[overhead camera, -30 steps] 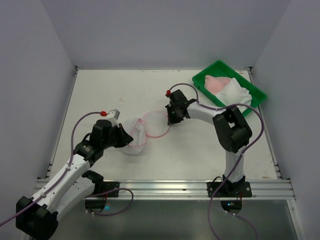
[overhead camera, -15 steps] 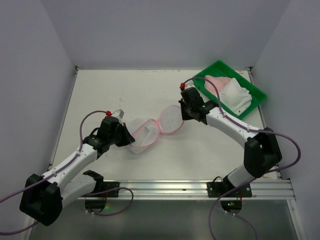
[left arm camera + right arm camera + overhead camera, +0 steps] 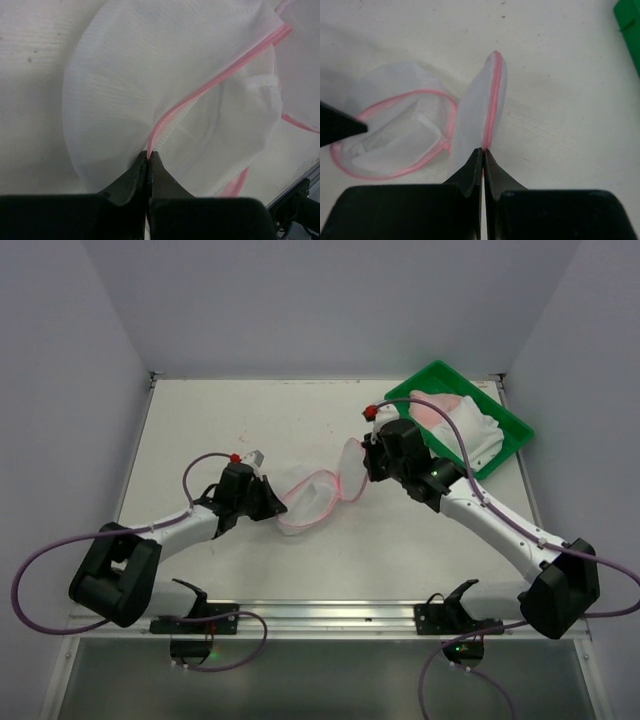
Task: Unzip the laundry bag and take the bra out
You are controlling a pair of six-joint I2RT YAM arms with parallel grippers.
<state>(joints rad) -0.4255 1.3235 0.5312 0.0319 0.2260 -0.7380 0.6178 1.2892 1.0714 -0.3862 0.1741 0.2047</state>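
The laundry bag [image 3: 305, 495] lies flattened on the table between the arms, white mesh with pink zip trim, its mouth open. My left gripper [image 3: 272, 508] is shut on the pink rim at the bag's left end [image 3: 149, 155]. My right gripper [image 3: 368, 468] is shut on the pink edge of the round lid flap [image 3: 487, 105] and holds it up on edge [image 3: 483, 150]. Inside the bag [image 3: 400, 130] I see only folded white mesh. Pale pink cloth [image 3: 438, 408] lies in the tray; whether it is the bra I cannot tell.
A green plastic tray [image 3: 440, 368] sits at the back right, holding the pink cloth and a white cloth [image 3: 472, 430]; its corner shows in the right wrist view [image 3: 630, 25]. Grey walls close in the table on three sides.
My left arm has stretched toward the table's middle; my right gripper has risen and moved right. The bag has shifted right and away from the bases, and the lid flap has gone from lying flat to standing on edge.
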